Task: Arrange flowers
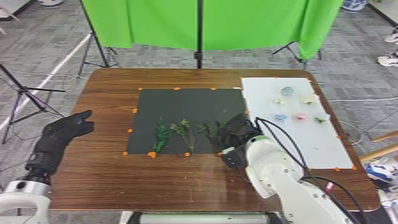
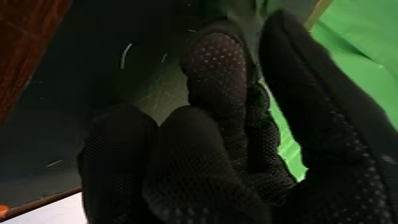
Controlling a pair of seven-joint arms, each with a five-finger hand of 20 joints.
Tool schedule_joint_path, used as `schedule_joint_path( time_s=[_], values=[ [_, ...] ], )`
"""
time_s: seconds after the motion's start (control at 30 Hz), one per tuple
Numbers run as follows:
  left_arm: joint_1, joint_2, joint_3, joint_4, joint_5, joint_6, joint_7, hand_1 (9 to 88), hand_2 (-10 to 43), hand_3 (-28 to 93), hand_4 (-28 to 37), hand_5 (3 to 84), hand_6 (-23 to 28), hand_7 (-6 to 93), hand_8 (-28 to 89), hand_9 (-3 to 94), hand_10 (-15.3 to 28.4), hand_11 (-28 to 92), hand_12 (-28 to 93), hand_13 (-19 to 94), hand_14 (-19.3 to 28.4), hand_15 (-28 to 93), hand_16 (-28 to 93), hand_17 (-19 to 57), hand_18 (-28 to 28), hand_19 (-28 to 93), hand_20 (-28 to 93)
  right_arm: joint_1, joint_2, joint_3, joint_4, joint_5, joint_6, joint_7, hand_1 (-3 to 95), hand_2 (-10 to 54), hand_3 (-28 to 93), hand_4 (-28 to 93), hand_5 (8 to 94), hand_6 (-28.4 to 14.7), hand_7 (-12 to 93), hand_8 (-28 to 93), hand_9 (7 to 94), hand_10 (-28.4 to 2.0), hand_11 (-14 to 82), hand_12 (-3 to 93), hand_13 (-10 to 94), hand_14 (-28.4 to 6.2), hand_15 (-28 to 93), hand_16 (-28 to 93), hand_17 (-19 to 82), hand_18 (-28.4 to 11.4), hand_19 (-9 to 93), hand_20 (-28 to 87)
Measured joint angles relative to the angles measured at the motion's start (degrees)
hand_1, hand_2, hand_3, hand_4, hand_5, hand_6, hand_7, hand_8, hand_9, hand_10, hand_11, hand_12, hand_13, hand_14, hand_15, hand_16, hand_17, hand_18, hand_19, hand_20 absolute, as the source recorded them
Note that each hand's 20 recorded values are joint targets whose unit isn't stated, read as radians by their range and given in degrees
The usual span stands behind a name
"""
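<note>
Right hand [image 1: 237, 133] sits just beside the right-hand sprig [image 1: 210, 130], may snag leaves if it swings sideways; grip: can't tell; left hand [image 1: 66, 129] relaxed, holding nothing

We see green cloth [image 1: 151, 25] across the top, a stand [image 1: 23, 90] at the left edge, grey floor [image 1: 44, 42] around the brown table [image 1: 169, 182]
</note>
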Motion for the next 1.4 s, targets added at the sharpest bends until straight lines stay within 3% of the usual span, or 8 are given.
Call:
schedule_joint_path(
  time_s=[0.47,0.57,0.63,0.7,0.83,1.17,1.4],
  values=[
    [-0.12,0.06,-0.03,0.04,0.15,-0.46,-0.02,27.1,5.0,64,-21.1,44.0,6.6,7.2,-5,44.7,15.9,16,12,37,19.3,19,-1,7.6,12.8,12,16,-1.23,0.88,0.19,-1.23,-6.75,0.51,-2.78,43.6,-9.5,59,-5,76.3,-6.2,38,18,90.1,-12.4,46.7,25.8,94,-1.8,67,20,76,-9.4,93,44],
    [-0.18,0.06,0.01,0.04,0.21,-0.49,-0.01,27.0,4.9,64,-21.0,43.9,6.5,7.2,-5,44.7,15.8,16,12,37,19.3,19,-1,7.6,12.8,12,16,-1.42,2.71,-0.41,-3.03,-9.68,2.48,-6.75,41.1,-9.5,60,-6,72.1,-5.0,34,16,86.4,-14.0,37.6,25.5,94,-3.1,58,27,70,-11.5,93,46],
    [-0.31,0.06,0.07,0.07,0.28,-0.54,0.02,27.0,4.7,64,-21.0,43.9,6.5,7.2,-5,44.7,15.8,16,12,37,19.3,19,-1,7.6,12.8,12,16,-1.31,4.47,-0.95,-4.56,-11.79,3.93,-9.51,38.0,-9.5,63,-8,68.6,-4.0,29,2,81.2,-15.3,27.9,25.1,93,-4.1,53,33,65,-12.8,93,45],
    [-0.43,0.06,0.09,0.08,0.37,-0.60,0.04,27.0,4.7,64,-21.0,43.9,6.5,7.2,-5,44.7,15.8,16,12,37,19.2,19,-1,7.6,12.8,12,15,-0.84,6.36,-1.42,-5.71,-15.56,4.68,-10.98,36.0,-9.5,64,-9,65.5,-3.4,25,-6,75.2,-16.4,22.4,23.9,90,-5.1,53,33,63,-13.5,93,45],
    [-0.53,0.06,0.10,0.08,0.44,-0.63,0.05,27.1,4.5,64,-21.0,44.1,6.4,7.3,-5,44.7,15.9,16,12,37,19.3,19,-1,7.6,12.9,12,15,1.06,9.83,-1.37,-5.89,-26.39,4.43,-10.21,34.5,-9.5,64,-10,59.8,-2.3,18,-7,67.1,-17.7,15.9,22.2,86,-6.2,55,33,60,-14.4,93,46],
    [-0.52,-0.09,0.32,0.07,0.51,-0.63,0.08,27.2,4.3,64,-21.0,44.1,6.5,7.2,-5,44.6,15.9,16,12,37,19.3,18,-1,7.6,12.8,11,15,6.74,14.38,2.66,1.21,-27.26,-6.16,-5.27,33.8,-9.5,61,-11,57.4,-1.9,14,-7,66.6,-18.9,12.4,20.2,86,-6.9,55,31,59,-14.9,93,45],
    [-0.71,-0.30,0.72,0.12,0.53,-0.71,0.08,27.3,4.3,64,-20.9,44.1,6.5,7.2,-5,44.6,15.9,16,12,37,19.3,18,-1,7.6,12.8,11,16,7.45,14.35,1.40,6.99,-26.47,-8.05,-3.35,35.5,-9.5,62,-11,56.5,-1.1,14,-7,68.4,-18.2,13.0,19.9,88,-6.2,54,31,60,-15.1,93,45]
  ],
)
